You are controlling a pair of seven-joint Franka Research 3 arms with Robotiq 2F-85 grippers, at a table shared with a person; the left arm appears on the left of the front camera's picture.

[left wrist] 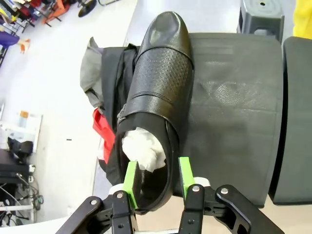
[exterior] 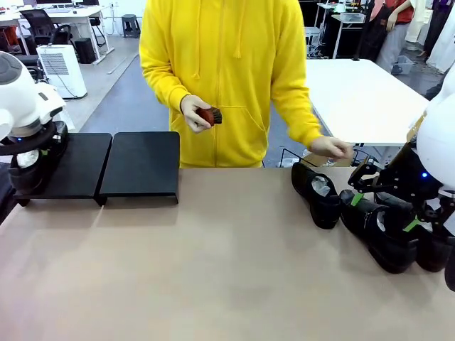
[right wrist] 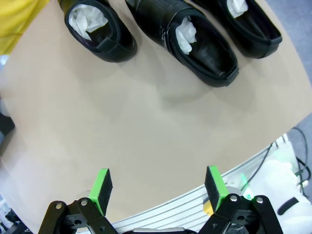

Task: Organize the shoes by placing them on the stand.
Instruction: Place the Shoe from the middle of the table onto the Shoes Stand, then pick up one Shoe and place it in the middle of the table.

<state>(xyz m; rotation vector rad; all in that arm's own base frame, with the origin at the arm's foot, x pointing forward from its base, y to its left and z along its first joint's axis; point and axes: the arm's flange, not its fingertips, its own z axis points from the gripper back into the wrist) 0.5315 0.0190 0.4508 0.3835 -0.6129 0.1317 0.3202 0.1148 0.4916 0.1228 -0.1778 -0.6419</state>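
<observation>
The left arm (exterior: 25, 106) comes in at the left edge of the front view, wrist bent down over the left panel of the stand (exterior: 142, 163). In the left wrist view the left gripper (left wrist: 158, 173) points down at the heel of 1 shoe (left wrist: 163, 83). That shoe lies along the panel's left side, toe toward the top of the frame and white paper in its opening. The gripper is part-open. 1 green pad (left wrist: 130, 178) sits over the shoe's opening and the other just outside the heel's right wall. The gap between them is far wider than that wall, so nothing is pinched. I cannot tell whether either pad touches the leather.

The right arm (exterior: 426, 156) reaches in from the right edge of the front view, above the shoes there. In the right wrist view the right gripper (right wrist: 157, 183) hangs over bare table (right wrist: 122, 122), jaws spread wide and holding nothing. 3 shoes (right wrist: 187, 39) lie side by side along the top of that frame, well apart from the pads.

The person at the top centre holds a brush (exterior: 211, 115) in one hand (exterior: 193, 112). The other hand (exterior: 330, 148) hovers near the leftmost of the 3.
</observation>
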